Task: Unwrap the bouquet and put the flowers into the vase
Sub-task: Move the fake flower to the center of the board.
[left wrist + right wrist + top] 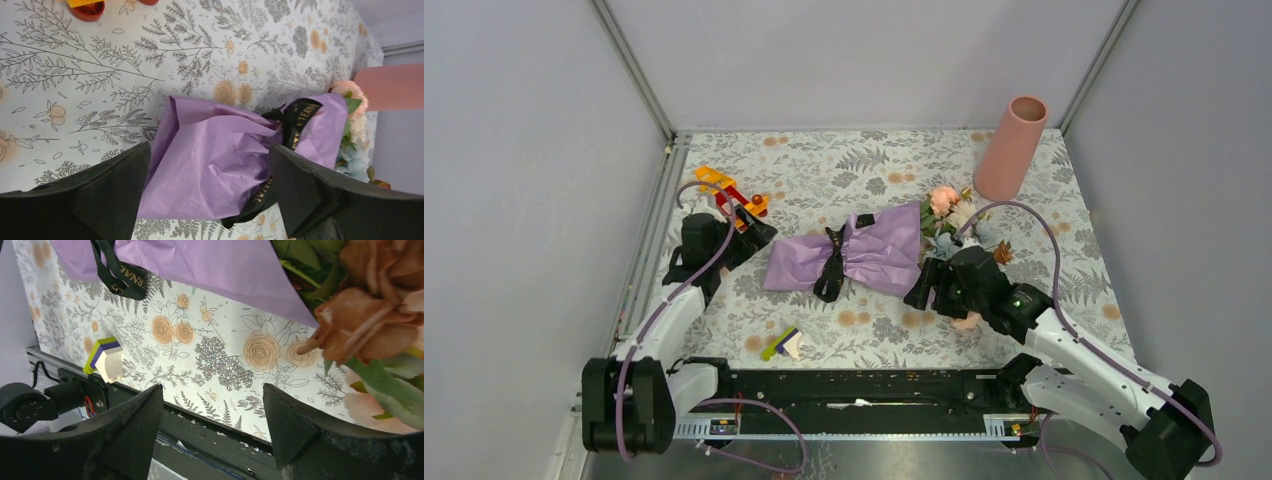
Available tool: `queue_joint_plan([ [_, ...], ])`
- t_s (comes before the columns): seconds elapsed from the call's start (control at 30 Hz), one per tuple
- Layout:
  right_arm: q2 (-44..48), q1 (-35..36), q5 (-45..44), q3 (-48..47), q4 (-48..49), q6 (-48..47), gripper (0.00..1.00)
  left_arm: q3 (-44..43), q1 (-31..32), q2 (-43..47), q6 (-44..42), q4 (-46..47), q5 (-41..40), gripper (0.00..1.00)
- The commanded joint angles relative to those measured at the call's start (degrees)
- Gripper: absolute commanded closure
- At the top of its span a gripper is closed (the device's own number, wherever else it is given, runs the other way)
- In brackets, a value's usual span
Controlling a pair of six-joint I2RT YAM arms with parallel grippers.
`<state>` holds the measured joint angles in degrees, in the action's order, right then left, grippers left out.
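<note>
The bouquet lies on its side mid-table in crinkled purple paper, with a black ribbon round its waist. Its flowers spill out at the right end, towards the upright salmon-pink vase at the back right. My left gripper is open just left of the paper's tail; in the left wrist view the paper lies beyond the left gripper, untouched. My right gripper hangs open by the bouquet's near right edge. In the right wrist view the right gripper holds nothing, and a rust-brown bloom lies beside it.
An orange and red toy sits at the back left near my left arm. A small green, purple and white block lies by the near edge, next to the black rail. Grey walls close in the floral tablecloth.
</note>
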<state>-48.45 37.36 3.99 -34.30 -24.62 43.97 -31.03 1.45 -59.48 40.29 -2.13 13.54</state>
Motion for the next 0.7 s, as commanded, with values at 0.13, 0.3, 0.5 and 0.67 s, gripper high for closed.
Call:
queue_joint_plan([
  [0.13,-4.3,8.28,-14.93,2.44,9.38,4.24,0.21,-0.7,3.46,-9.01,-1.13,7.94,-4.71,0.09],
  [0.3,-8.34,8.43,-17.7,3.2,13.03,4.12,0.24,-2.37,5.5,-13.93,-3.03,8.31,-5.1,0.09],
  [0.5,-13.81,8.43,-18.27,2.13,15.0,3.76,0.29,-4.8,6.73,-18.78,-4.85,7.77,-5.85,0.11],
  [0.67,-17.04,8.34,-19.97,2.38,15.5,3.89,0.32,-5.54,8.21,-20.94,-5.8,7.76,-6.34,0.26],
])
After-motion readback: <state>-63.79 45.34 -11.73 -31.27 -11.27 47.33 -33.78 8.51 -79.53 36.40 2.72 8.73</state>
